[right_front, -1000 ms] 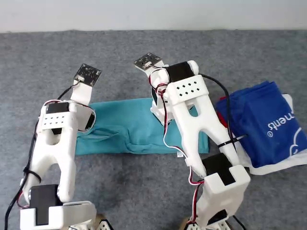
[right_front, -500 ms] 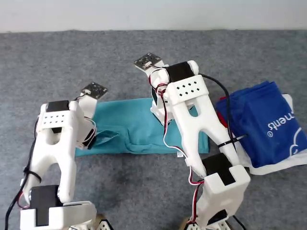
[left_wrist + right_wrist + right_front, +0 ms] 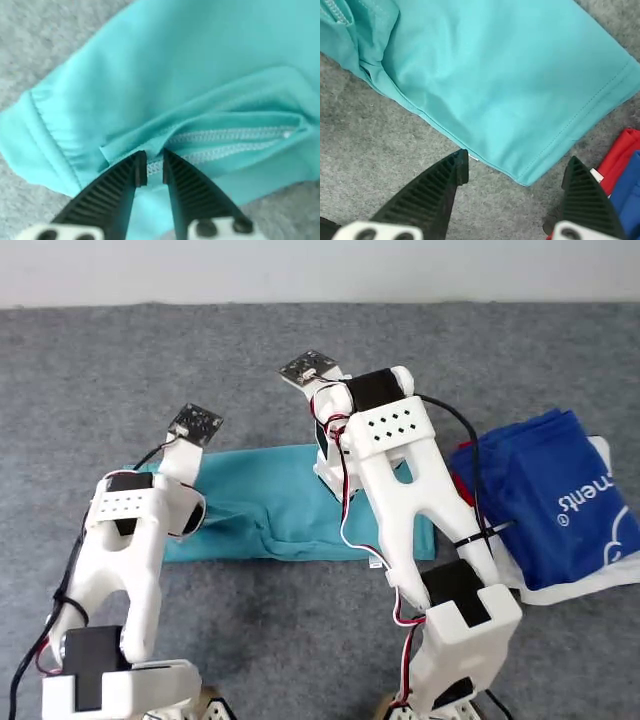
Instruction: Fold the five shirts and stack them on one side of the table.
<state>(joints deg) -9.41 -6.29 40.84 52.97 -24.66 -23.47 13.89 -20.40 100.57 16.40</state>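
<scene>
One teal shirt [image 3: 280,510] lies in a strip across the middle of your grey table [image 3: 300,360]. Your left claw [image 3: 150,167] pinches a seam fold at its 9 o'clock end. Your right claw [image 3: 517,177] hangs part open above the shirt, and a blue pile [image 3: 545,500] sits at 3 o'clock.
</scene>
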